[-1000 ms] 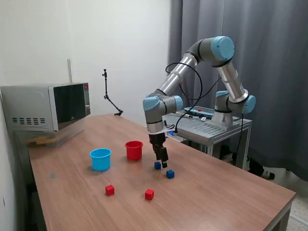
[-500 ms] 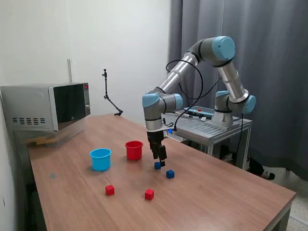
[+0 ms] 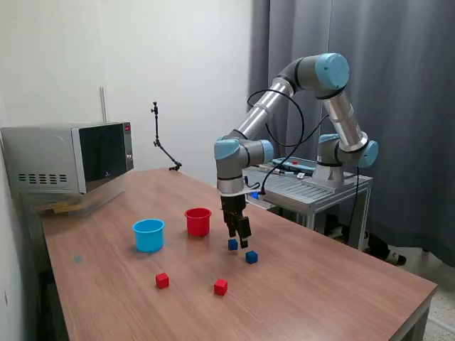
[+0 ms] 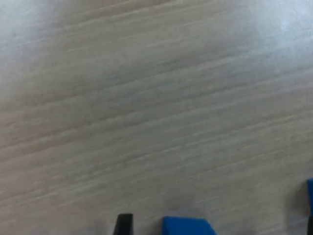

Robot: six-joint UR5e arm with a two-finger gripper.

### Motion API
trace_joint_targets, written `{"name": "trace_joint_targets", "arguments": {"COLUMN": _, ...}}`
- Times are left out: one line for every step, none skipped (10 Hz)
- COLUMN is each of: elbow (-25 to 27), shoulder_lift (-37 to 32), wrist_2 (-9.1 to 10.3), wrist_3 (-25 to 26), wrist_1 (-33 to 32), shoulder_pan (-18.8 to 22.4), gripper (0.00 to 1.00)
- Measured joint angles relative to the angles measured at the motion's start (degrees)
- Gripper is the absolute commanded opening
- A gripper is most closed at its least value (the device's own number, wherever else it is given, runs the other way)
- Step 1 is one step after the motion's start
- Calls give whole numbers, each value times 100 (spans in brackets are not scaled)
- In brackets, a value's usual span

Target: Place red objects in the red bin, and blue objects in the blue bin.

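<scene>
- Exterior view: gripper [image 3: 239,237] just above blue cube [image 3: 232,244] near red cup [image 3: 198,222]; jaw state unclear.
- Risk: an off-centre descent could nudge the cube aside.

One camera stands back from the long wooden table [image 3: 320,284], looking down across it at the whole arm. The other rides the wrist, close above the boards, sharing the small dark blue cube [image 3: 232,244] [image 4: 188,226].

Red cup [image 3: 198,222] and blue cup [image 3: 148,235] close together, open table [image 3: 320,284] between cubes
</scene>
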Motion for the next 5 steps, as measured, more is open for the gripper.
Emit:
{"name": "trace_joint_targets", "arguments": {"elbow": 18, "shoulder_lift": 0, "wrist_2": 1, "wrist_3": -1, "wrist_1": -12, "shoulder_pan": 4, "gripper": 100}}
{"name": "trace_joint_targets", "arguments": {"elbow": 28, "shoulder_lift": 0, "wrist_2": 1, "wrist_3": -1, "wrist_1": -20, "shoulder_pan": 6, "gripper": 100}}
{"name": "trace_joint_targets", "arguments": {"elbow": 37, "shoulder_lift": 0, "wrist_2": 2, "wrist_3": -2, "wrist_1": -22, "shoulder_pan": 8, "gripper": 100}}
{"name": "trace_joint_targets", "arguments": {"elbow": 48, "shoulder_lift": 0, "wrist_2": -2, "wrist_3": -4, "wrist_1": -25, "shoulder_pan": 9, "gripper": 100}}
{"name": "trace_joint_targets", "arguments": {"elbow": 55, "shoulder_lift": 2, "wrist_2": -8, "wrist_3": -4, "wrist_1": -28, "shoulder_pan": 9, "gripper": 100}}
